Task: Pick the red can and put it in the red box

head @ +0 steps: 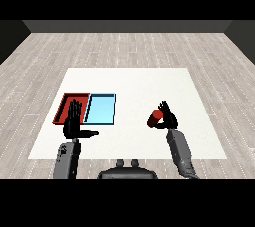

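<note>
At four o'clock on the table (129,79), your right hand (169,117) curls round the can (155,118), well apart from the red tray (64,104)

Your left hand (73,121) is relaxed, fingers straight, over the red tray at nine o'clock, with the blue tray (101,109) just beside it. The can looks rigid, light and likely smooth, so you'd best wrap its side at mid-height; it seems tilted in your grasp

A white table (134,84) is standing on the wooden floor (124,47), carrying a red tray (63,102) and a light blue tray (102,109) lying side by side near its left edge.
</note>
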Controlling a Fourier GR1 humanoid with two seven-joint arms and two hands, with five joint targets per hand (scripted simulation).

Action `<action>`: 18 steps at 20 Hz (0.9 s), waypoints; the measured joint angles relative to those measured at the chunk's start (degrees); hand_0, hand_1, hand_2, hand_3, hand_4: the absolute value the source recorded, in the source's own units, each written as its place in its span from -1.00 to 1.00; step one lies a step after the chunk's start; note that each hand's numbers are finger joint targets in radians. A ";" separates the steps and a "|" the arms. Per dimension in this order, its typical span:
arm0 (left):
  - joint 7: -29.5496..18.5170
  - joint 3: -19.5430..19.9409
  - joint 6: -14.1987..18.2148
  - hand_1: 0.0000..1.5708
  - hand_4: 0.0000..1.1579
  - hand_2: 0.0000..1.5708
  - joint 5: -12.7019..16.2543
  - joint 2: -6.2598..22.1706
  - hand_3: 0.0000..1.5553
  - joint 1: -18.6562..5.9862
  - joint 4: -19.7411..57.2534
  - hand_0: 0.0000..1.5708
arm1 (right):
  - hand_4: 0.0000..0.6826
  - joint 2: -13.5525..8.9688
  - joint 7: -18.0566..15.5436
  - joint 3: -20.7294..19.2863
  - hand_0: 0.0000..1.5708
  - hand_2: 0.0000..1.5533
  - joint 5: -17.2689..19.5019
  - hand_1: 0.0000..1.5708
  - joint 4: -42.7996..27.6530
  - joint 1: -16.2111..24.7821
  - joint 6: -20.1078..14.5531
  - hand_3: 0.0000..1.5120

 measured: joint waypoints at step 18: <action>-2.26 0.09 -0.43 -1.00 -1.00 -1.00 -0.35 -0.34 -1.00 0.13 1.79 -1.00 | -1.00 1.52 -0.57 1.81 -1.00 -1.00 1.06 -1.00 3.43 -3.10 -2.64 -1.00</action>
